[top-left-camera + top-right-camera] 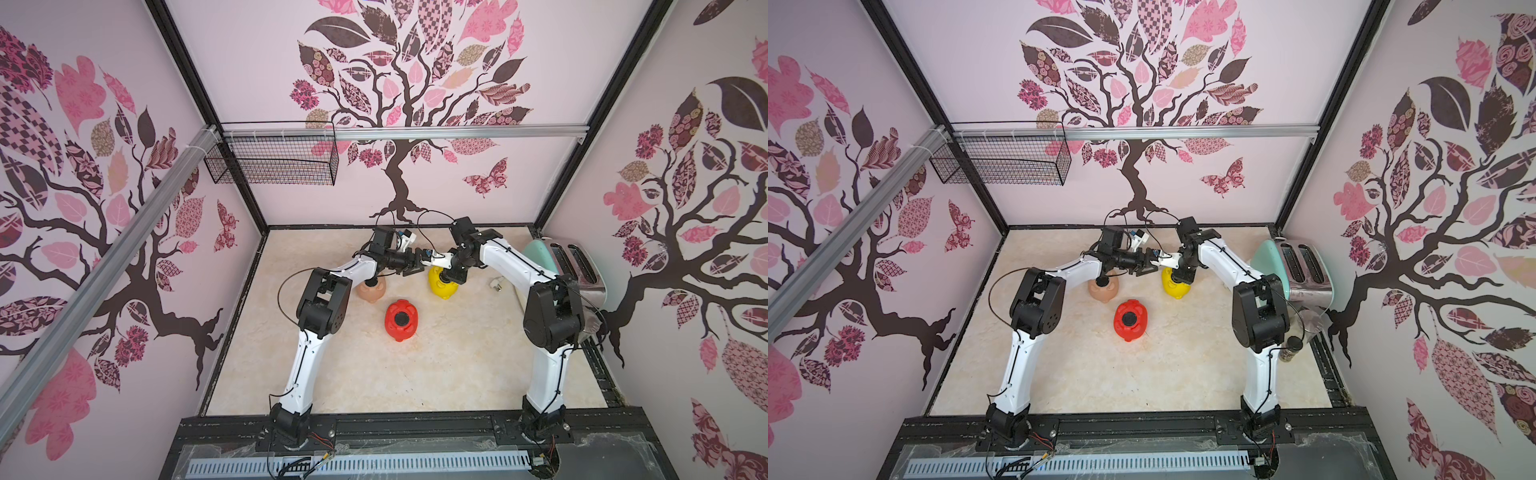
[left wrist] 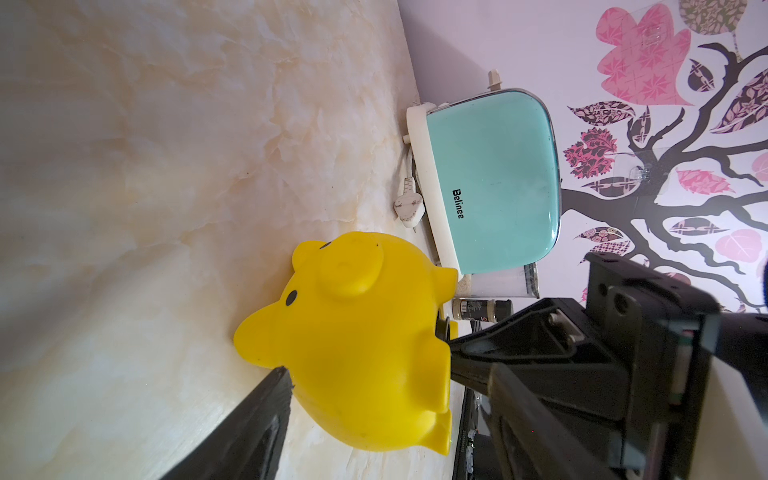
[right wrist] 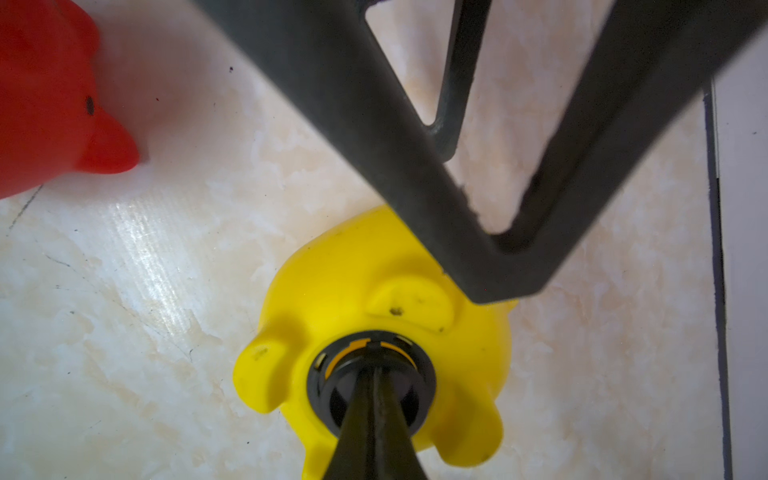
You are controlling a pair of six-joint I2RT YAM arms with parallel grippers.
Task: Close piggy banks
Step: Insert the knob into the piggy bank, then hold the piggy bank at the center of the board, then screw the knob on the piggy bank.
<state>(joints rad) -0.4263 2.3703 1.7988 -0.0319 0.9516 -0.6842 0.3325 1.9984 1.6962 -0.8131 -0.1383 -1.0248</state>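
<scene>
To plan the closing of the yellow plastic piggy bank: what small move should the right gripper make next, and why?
Probably press the round black plastic plug slightly deeper with the shut right gripper. Yellow gaps show along its rim in the yellow plastic piggy bank, so it looks unseated; the left gripper is beside the pig.

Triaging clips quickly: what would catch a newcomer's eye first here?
Both arms meet over the yellow piggy bank at the far middle of the table: the left gripper hovers beside it while the shut right gripper presses into its black plug. Nearer, the red piggy bank lies belly-up, its own plug already in.
</scene>
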